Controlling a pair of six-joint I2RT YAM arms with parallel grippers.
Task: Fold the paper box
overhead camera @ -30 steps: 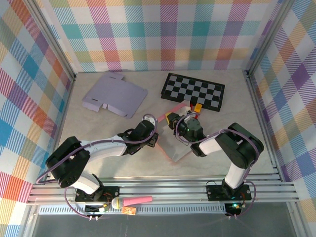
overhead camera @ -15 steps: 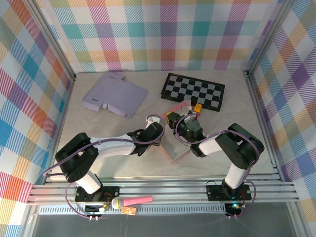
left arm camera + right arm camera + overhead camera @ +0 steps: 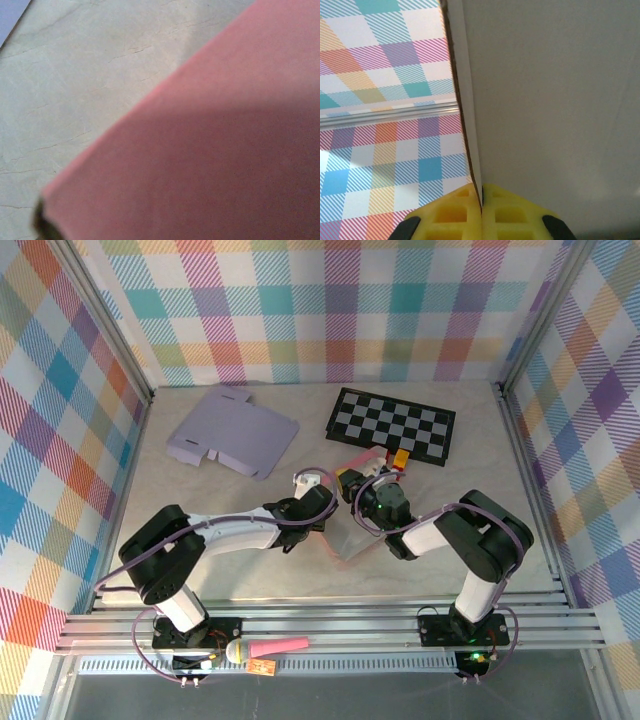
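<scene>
Right wrist shows right end effector (image 3: 481, 202) clamped on paper box (image 3: 550, 100); left end effector (image 3: 318, 508) opening indiscernible.

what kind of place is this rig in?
Probably a lab test cell: plaid walls on an aluminium frame, and a checkerboard on the table by the box.

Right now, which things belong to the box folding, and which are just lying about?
In the job:
pink box
right gripper, clamped on its panel
left gripper, at the box

Lying about:
lavender blank
checkered mat
pink-handled tool by the rails
</scene>
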